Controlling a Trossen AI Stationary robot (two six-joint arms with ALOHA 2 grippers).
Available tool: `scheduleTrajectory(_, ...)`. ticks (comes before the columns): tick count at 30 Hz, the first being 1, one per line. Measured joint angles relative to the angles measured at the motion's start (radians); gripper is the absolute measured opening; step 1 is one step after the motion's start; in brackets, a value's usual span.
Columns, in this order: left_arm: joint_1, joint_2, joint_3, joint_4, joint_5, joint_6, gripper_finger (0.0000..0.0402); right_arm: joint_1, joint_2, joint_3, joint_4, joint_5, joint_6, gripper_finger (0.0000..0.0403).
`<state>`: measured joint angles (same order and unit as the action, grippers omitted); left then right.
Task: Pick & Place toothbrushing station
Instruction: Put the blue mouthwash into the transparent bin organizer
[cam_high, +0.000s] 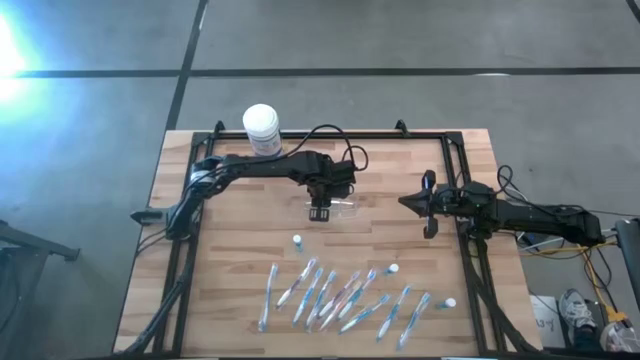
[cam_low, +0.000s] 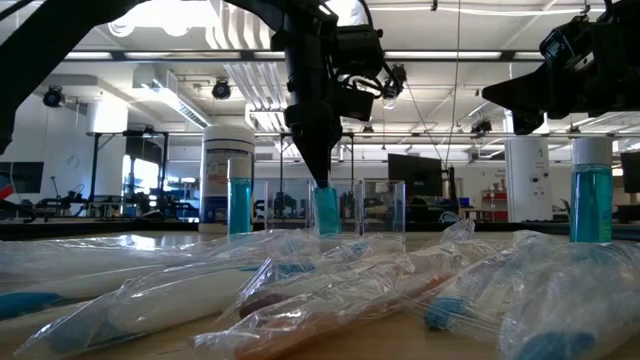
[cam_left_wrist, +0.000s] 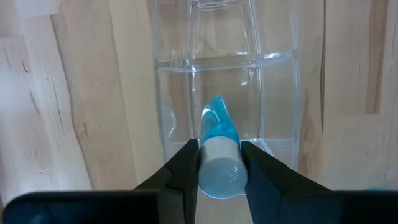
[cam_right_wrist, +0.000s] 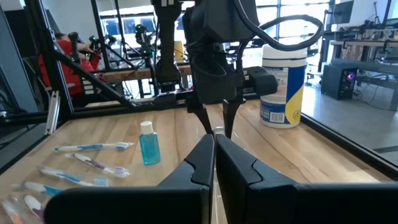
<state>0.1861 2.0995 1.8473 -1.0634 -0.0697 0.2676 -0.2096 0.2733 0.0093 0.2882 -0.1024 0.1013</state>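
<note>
Left wrist view: left gripper (cam_left_wrist: 219, 171) points down, clamping a blue bottle (cam_left_wrist: 219, 163) (over toothbrushing station (cam_left_wrist: 224, 81)).

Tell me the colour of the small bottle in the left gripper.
The small bottle is blue-teal liquid with a pale cap; best seen in the left wrist view.

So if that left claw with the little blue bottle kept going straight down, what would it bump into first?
Most likely the clear holder. The left gripper points down with the small blue bottle clamped between its fingers, right over one of the holder's compartments. The bottle would probably reach that compartment's floor first, though depth is hard to judge.
</note>
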Motion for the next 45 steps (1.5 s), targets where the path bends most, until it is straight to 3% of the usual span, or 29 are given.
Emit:
scheduleTrajectory(13, 0.0, 0.009, -0.004, 0.013, 0.001, 0.025, 0.0132, 0.0, 0.0, 0.0, -0.001, 0.0, 0.0, 0.0013)
scheduleTrajectory(28, 0.001, -0.002, 0.002, 0.011, 0.002, 0.026, 0.0137, 0.0, 0.0, 0.0, -0.001, 0.0, 0.0, 0.0013)
scheduleTrajectory(36, -0.002, -0.006, 0.111, -0.073, 0.003, 0.021, 0.0138, 0.0, 0.001, 0.0, -0.001, 0.0, 0.0, 0.0013)
scheduleTrajectory(45, -0.005, -0.008, 0.345, -0.283, 0.006, -0.047, 0.0138, 0.0, 0.001, 0.0, -0.001, 0.0, 0.0, 0.0013)
